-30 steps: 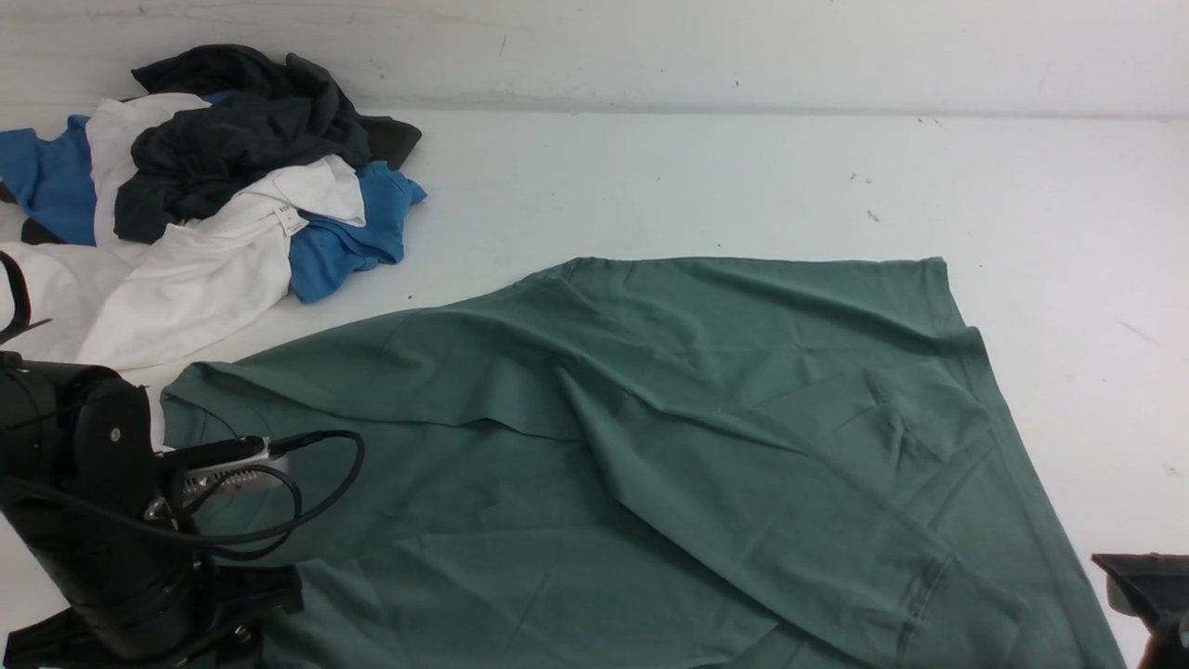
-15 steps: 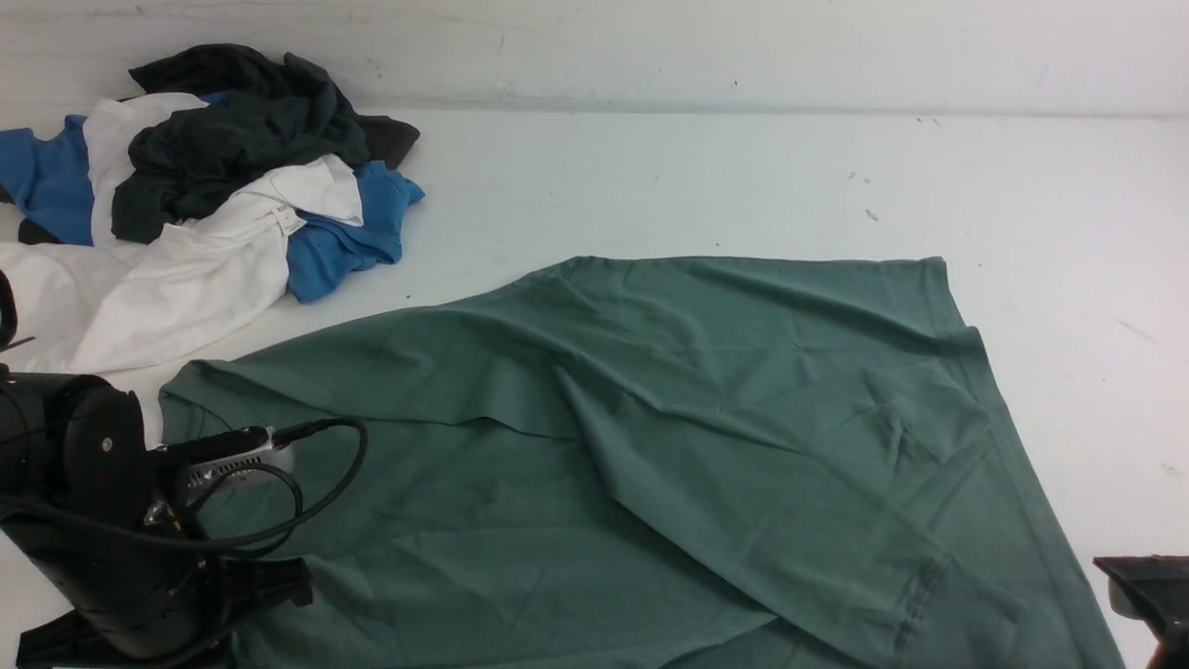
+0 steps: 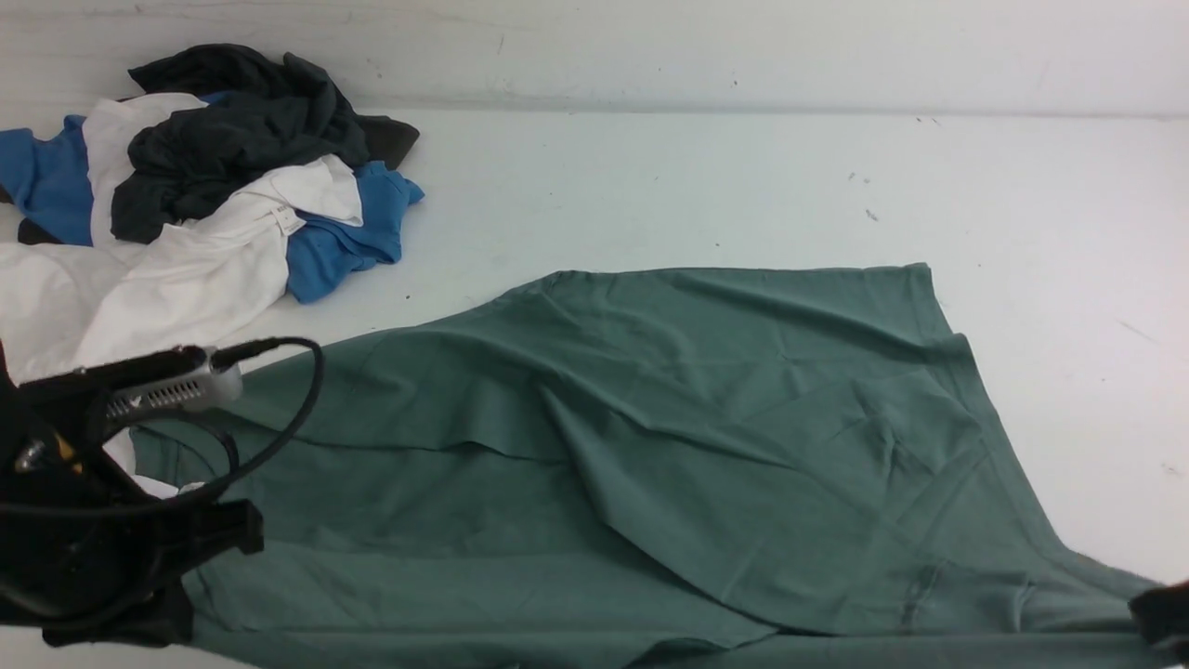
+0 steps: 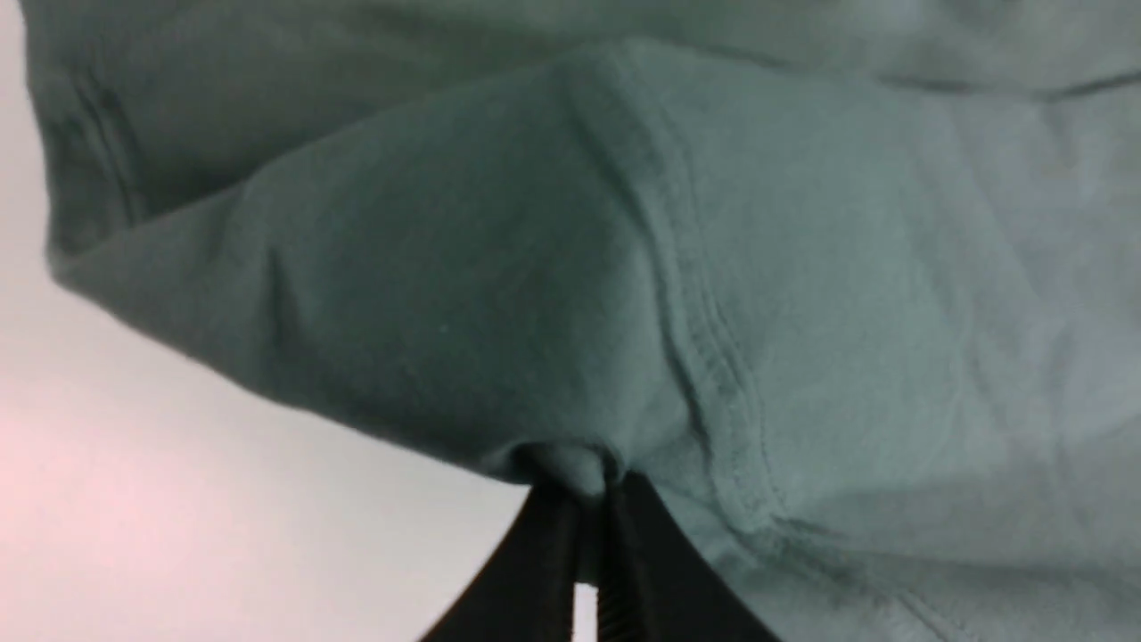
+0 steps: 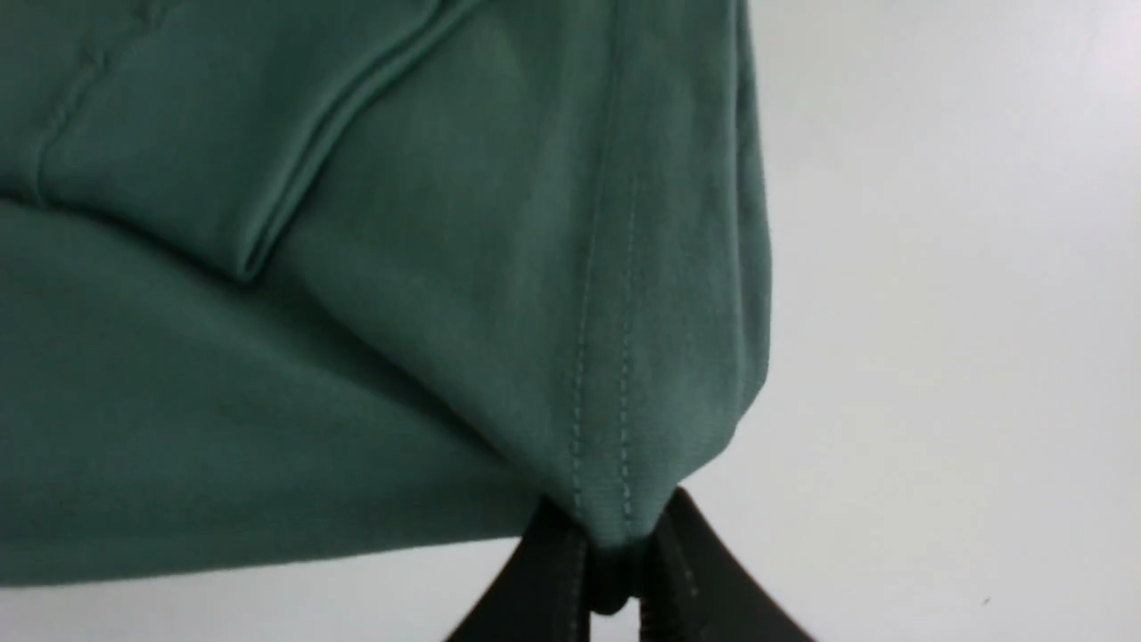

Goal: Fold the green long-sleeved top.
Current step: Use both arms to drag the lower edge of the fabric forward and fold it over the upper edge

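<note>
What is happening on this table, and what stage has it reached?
A two-armed robot is working on a sage-green cotton long-sleeved top spread on the white table. Its left fingers are shut on a near edge of the top, and its right fingers are shut on a stitched hem corner. It lies rumpled, not folded. A heap of dark, white and blue clothes lies far left.

White matte table (image 3: 706, 186) under soft, even light, faintly greenish in the front view. Along the table's far edge, a thin grey seam (image 3: 743, 105). Behind that edge, a white wall (image 3: 706, 46) with faint scuffs. On the table toward its far right, small dark specks (image 3: 873, 216). Nearer on the table's right side, 1 faint scratch (image 3: 1138, 332). In both wrist views, plain pale table surface.
</note>
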Robot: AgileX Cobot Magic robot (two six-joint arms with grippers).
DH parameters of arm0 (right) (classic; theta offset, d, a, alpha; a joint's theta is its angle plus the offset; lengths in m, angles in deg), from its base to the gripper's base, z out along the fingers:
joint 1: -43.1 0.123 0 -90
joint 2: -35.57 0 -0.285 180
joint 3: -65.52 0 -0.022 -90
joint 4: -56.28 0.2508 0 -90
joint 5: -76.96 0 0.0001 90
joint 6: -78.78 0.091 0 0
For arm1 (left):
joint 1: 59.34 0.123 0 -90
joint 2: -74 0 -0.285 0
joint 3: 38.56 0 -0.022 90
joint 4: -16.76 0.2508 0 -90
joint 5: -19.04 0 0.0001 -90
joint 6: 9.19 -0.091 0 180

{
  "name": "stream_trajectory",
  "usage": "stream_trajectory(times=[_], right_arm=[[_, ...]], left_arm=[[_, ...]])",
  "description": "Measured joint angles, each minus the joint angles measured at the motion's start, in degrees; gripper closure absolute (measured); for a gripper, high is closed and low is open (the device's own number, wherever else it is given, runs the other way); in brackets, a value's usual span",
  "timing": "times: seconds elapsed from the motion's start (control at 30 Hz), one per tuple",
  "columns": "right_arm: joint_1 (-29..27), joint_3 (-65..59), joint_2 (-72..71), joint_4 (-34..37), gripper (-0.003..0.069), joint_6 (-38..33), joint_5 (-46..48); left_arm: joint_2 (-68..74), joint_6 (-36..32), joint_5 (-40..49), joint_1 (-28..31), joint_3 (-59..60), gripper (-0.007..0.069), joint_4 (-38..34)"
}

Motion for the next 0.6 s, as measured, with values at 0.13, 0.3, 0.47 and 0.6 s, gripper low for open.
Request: stream_trajectory(times=[0.13, 0.3, 0.47, 0.6], right_arm=[[0.0, 6.8, 2.3, -1.1, 0.0611, 1.1, 0.6], [0.0, 16.8, 8.7, -0.9, 0.0611, 1.5, 1.2], [0.0, 26.8, 18.7, -1.4, 0.0611, 1.0, 1.3], [0.0, 36.2, 28.0, -2.3, 0.0611, 1.0, 1.4]], left_arm=[[1.1, -0.3, 2.7, 0.0, -6.3, 0.0615, -0.5], [6.9, -4.0, 6.4, 0.1, -15.3, 0.0615, -0.9], [15.2, -5.7, 7.1, 1.7, -23.7, 0.0615, -1.7], [22.1, -6.2, 7.5, 4.8, -30.4, 0.0615, -3.7]])
